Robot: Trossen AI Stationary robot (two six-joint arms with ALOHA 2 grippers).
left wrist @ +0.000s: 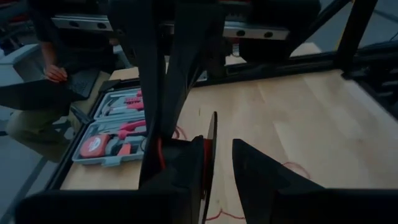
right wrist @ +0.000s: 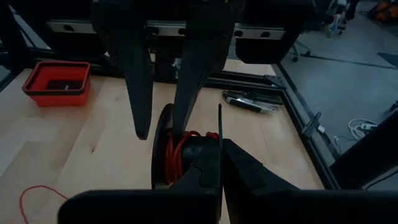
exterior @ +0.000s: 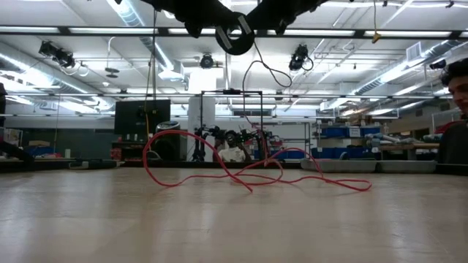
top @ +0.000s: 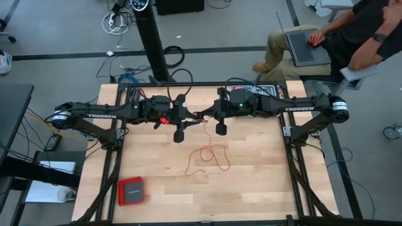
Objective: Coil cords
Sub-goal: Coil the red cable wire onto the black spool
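Both arms meet above the table's middle, fingers facing each other, well off the wood. A black reel [right wrist: 163, 149] with red cord [right wrist: 181, 155] wound on it hangs between them; it shows as a dark ring [exterior: 235, 36] in the low view. My left gripper [right wrist: 160, 134] stands around the reel. My right gripper [right wrist: 221, 155] is shut right beside the wound cord. The rest of the red cord [top: 212, 156] lies in loose loops on the table below [exterior: 248, 172]. A thin strand of it runs up to the reel. My left gripper has the reel between its two fingers, coming level from the table's left. Its far finger [right wrist: 180, 118] ends on the wound cord, its near finger [right wrist: 142, 124] beside the black flange [right wrist: 160, 162]. The reel is lifted clear, its flange upright. My right gripper: whether its shut fingers touch the cord, I cannot tell.
A flat red box [top: 130, 190] lies near the table's front left. A grey tool tray [left wrist: 115, 127] sits at the far edge under the right arm. A person with a laptop [top: 304, 47] sits beyond the far right corner. Bare wood [top: 251, 182] spreads at the near right.
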